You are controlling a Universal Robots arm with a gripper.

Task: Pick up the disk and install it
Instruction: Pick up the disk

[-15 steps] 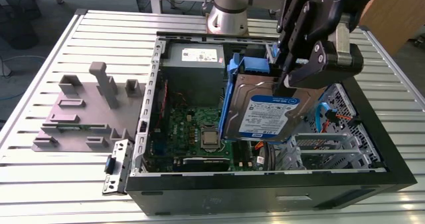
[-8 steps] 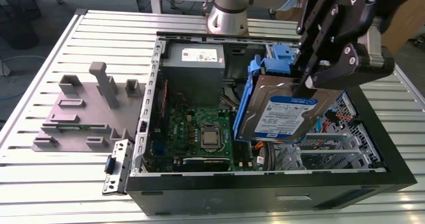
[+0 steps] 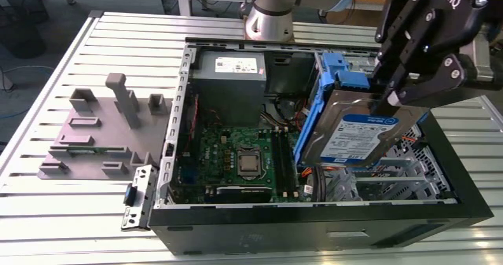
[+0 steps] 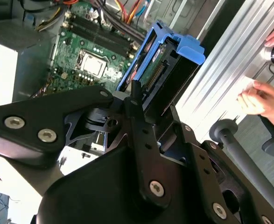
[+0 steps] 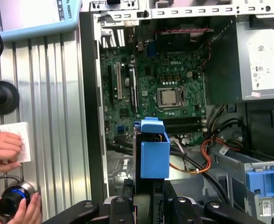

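Clamped tight in gripper (image 3: pixel 393 97) fingers: disk (image 3: pixel 366 132), tilted, over open computer case (image 3: pixel 314 209) (slatted metal table (image 3: pixel 79 206) beneath).

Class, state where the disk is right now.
On the exterior view's right, the disk is held tilted by the claw above the open computer case.
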